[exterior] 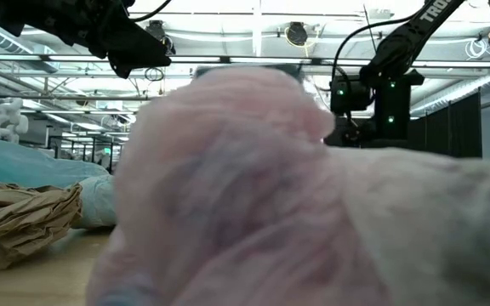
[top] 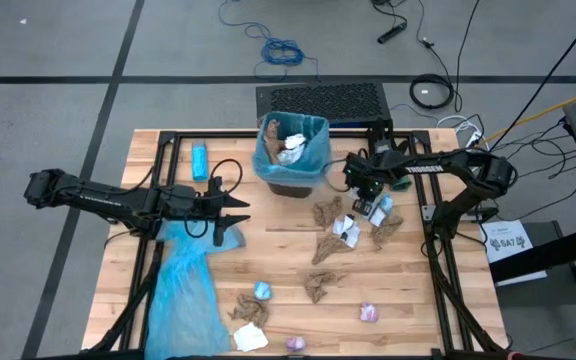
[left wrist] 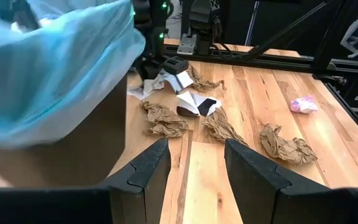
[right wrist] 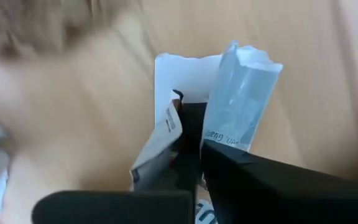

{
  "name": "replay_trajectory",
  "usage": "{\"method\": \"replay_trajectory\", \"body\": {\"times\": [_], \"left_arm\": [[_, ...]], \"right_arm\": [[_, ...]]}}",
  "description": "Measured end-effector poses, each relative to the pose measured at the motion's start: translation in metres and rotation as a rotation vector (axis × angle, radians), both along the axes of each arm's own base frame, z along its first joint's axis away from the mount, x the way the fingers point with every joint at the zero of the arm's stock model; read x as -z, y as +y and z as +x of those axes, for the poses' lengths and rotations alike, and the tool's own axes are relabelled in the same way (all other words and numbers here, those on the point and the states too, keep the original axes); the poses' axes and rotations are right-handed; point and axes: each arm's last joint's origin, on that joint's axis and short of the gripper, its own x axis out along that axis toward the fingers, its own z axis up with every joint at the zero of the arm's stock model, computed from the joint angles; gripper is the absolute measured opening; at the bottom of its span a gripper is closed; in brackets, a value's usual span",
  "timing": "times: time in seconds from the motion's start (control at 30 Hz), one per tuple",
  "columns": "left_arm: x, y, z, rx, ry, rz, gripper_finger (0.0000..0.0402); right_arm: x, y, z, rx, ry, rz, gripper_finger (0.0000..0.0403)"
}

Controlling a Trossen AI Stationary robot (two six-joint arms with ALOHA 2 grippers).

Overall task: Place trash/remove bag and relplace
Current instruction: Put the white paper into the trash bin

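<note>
Trash: crumpled brown paper wads (top: 326,246), white scraps and a few pink (top: 368,313) and light-blue (top: 263,291) wrappers lie scattered over the right and near half of the wooden table (top: 438,310); more sits inside the bin.
Bin: a small brown bin (top: 291,152) lined with a light-blue bag stands at the table's far edge, middle, just in front of a dark mesh crate (top: 320,99). White and brown scraps show inside it.
Spare bag: a loose light-blue bag (top: 183,290) lies flat along the table's left near side, running to the near edge.
Right gripper: the right gripper (top: 368,205) is low over the scraps just right of the bin. In the right wrist view its fingers are pressed together, pinching a white and pale-blue wrapper (right wrist: 229,99).
Left gripper: the left gripper (top: 236,212) hovers left of the bin, above the top end of the loose bag, fingers (left wrist: 253,171) spread with nothing between them.
Open room: bare wood lies between the two grippers and in front of the bin; a black frame rail (top: 163,185) borders the table's sides.
Other item: a small solid blue oblong (top: 200,161) lies near the far left corner.
Low view: a pink wrapper (exterior: 296,195) right at the lens blocks most of it.
</note>
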Motion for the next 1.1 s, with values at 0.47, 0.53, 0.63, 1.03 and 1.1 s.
{"method": "replay_trajectory", "body": {"times": [0.47,0.53,0.63,1.03,1.1], "left_arm": [[0.0,0.0,0.0,-0.004,-0.002,-0.024,0.0157],[0.0,0.0,0.0,-0.004,-0.003,-0.024,0.0157],[0.0,0.0,0.0,-0.004,-0.003,-0.024,0.0157],[0.0,0.0,0.0,-0.004,-0.005,-0.024,0.0157],[0.0,0.0,0.0,-0.004,-0.005,-0.024,0.0157]], "right_arm": [[-0.041,0.04,-0.015,0.038,-0.024,-0.058,0.0],[-0.053,0.046,-0.021,0.062,-0.061,-0.065,0.0],[-0.069,0.055,-0.031,0.103,-0.122,-0.072,0.0],[-0.141,0.084,-0.057,0.18,-0.399,-0.152,0.0],[-0.161,0.087,-0.056,0.188,-0.451,-0.187,0.0]]}}
